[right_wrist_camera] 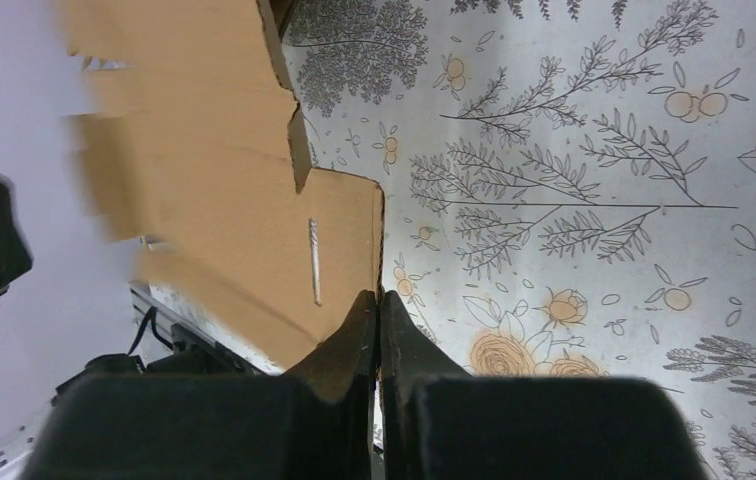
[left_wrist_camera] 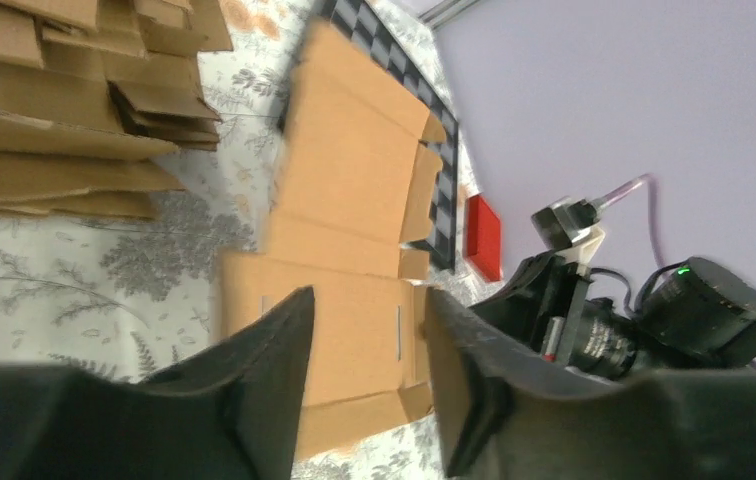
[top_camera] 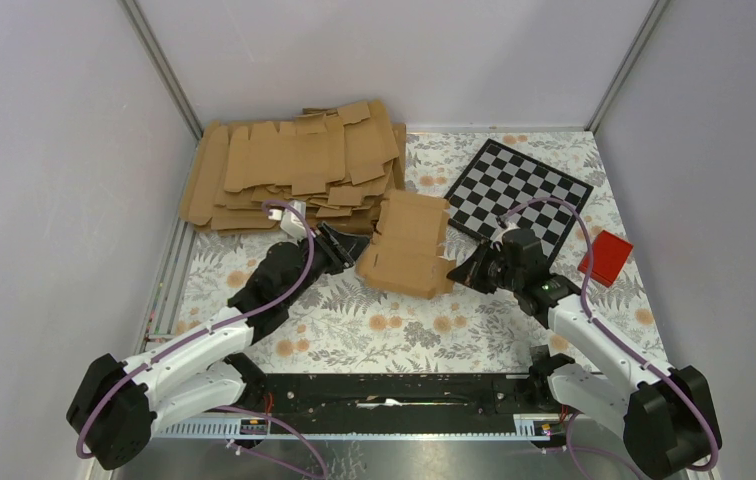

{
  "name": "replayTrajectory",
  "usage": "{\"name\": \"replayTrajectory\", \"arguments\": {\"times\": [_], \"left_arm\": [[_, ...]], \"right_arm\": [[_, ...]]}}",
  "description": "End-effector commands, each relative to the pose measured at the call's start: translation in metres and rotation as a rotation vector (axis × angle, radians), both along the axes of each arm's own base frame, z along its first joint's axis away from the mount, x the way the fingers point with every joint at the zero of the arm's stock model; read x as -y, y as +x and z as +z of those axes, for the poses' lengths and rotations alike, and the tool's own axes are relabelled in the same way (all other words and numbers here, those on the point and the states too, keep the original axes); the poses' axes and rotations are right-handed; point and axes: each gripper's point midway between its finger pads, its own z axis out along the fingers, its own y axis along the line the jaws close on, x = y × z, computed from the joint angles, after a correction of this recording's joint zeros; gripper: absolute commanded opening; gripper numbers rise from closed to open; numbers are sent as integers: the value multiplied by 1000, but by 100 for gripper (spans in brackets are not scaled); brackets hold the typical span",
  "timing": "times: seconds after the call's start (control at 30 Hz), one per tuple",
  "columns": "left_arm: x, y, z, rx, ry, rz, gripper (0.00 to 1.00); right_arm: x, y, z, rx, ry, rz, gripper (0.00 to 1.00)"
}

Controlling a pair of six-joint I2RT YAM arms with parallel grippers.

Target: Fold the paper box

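Observation:
The paper box is a flat brown cardboard blank with flaps, held tilted above the floral table between the two arms. My right gripper grips its right edge. In the right wrist view the fingers are pressed together on the edge of the paper box. My left gripper is at the blank's left side. In the left wrist view its jaws stand apart, and the paper box lies beyond them, not between them.
A big pile of flat cardboard blanks lies at the back left. A chessboard lies at the back right, with a small red block near its right side. Grey walls enclose the table.

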Motion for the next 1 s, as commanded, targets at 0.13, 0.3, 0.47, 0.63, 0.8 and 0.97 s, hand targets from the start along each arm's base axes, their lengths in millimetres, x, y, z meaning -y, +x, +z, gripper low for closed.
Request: {"name": "replayTrajectory", "arguments": {"times": [0.13,0.3,0.47,0.63,0.8,0.97], "left_arm": [[-8,8,2,48,214,-5,98],[-9,20,-20,3,287,-53,99],[-6,29,-30,15,301,-106,99],[12,22,2,268,276,-225,99],[22,30,-5,382,381,-304,99],[33,50,-33,313,411,-387,96]], "right_arm": [[5,4,30,208,-135,161,0],[5,-1,29,230,-176,239,0],[-6,-17,27,167,-170,408,0],[-12,-34,25,72,-153,530,0],[-17,-35,28,44,-122,545,0],[-18,-36,26,19,-120,546,0]]}}
